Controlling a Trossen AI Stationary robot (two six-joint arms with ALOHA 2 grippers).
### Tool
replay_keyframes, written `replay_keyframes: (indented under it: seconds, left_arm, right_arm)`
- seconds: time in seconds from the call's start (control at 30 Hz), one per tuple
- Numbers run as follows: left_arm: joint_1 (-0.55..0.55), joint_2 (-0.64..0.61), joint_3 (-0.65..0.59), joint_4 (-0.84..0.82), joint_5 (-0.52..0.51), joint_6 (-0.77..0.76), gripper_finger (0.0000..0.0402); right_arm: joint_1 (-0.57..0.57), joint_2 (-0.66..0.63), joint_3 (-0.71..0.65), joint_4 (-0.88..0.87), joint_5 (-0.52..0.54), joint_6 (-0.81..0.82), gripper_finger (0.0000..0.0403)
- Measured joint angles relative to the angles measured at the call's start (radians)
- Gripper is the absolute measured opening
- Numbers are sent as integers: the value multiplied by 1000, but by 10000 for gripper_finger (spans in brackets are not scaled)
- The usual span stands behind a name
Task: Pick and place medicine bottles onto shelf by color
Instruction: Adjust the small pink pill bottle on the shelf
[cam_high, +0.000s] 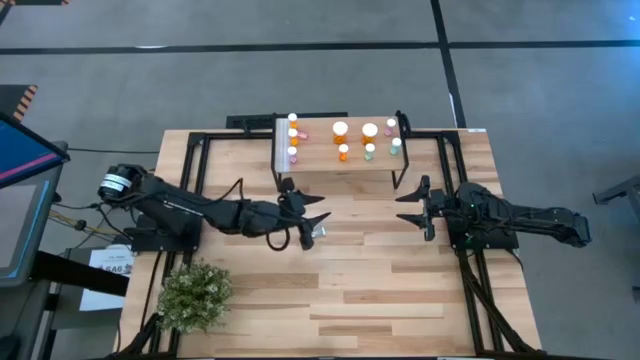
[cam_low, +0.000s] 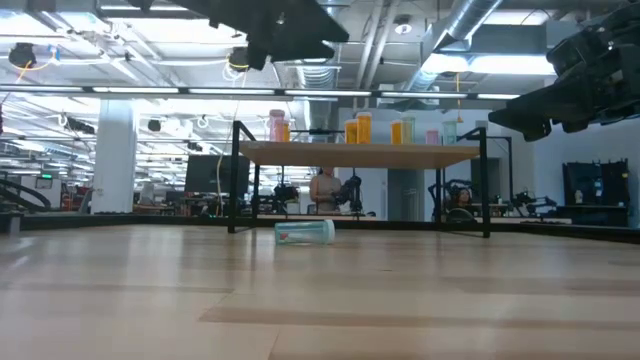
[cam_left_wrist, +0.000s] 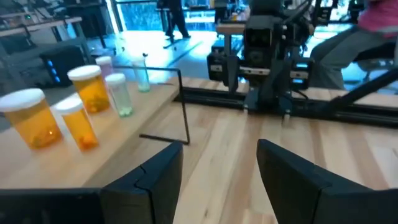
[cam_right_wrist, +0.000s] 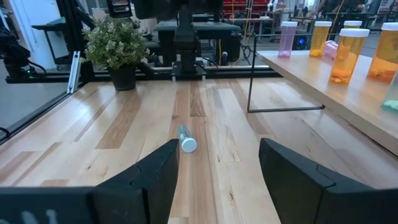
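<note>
**Both grippers open and empty above the tabletop; one bottle lying loose**

The left gripper hangs above the middle of the tabletop, its fingers spread apart with nothing between them. Beneath it a pale green bottle lies on its side on the wood, untouched. The right gripper faces it from the right, fingers likewise parted and holding nothing. The shelf stands at the far edge of the tabletop, carrying upright orange, pink and green medicine bottles. A potted plant sits near the front left corner.
</note>
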Motion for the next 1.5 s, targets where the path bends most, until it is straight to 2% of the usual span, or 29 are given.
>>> replay_keyframes:
  seconds: [0.2, 0.43, 0.67, 0.83, 1.0, 1.13, 1.3, 1.5]
  left_arm:
    - [42, -27, -1, 24, 13, 51, 194]
    - [74, -93, -1, 16, 68, -6, 194]
    - [62, -75, -9, 64, 79, -11, 194]
    - [62, -82, -9, 102, 90, 11, 194]
    - [62, -101, -8, 189, 103, 77, 194]
    - [65, -108, -8, 188, 103, 105, 194]
    - [81, -119, -8, 219, 102, 121, 194]
    - [123, -198, -8, 166, 97, 123, 194]
  right_arm:
    - [0, 0, 0, 2, 0, 0, 245]
    - [0, 0, -1, 13, 0, 7, 245]
    - [-1, 0, -1, 21, 3, 108, 245]
    - [-1, 0, -1, 108, 91, 230, 245]
    - [-1, 0, 38, 260, 95, 177, 245]
    - [-1, 12, 104, 305, 99, 108, 245]
    - [-1, 145, 226, 285, 152, 69, 245]
    - [-16, 442, 459, 204, 159, 3, 245]
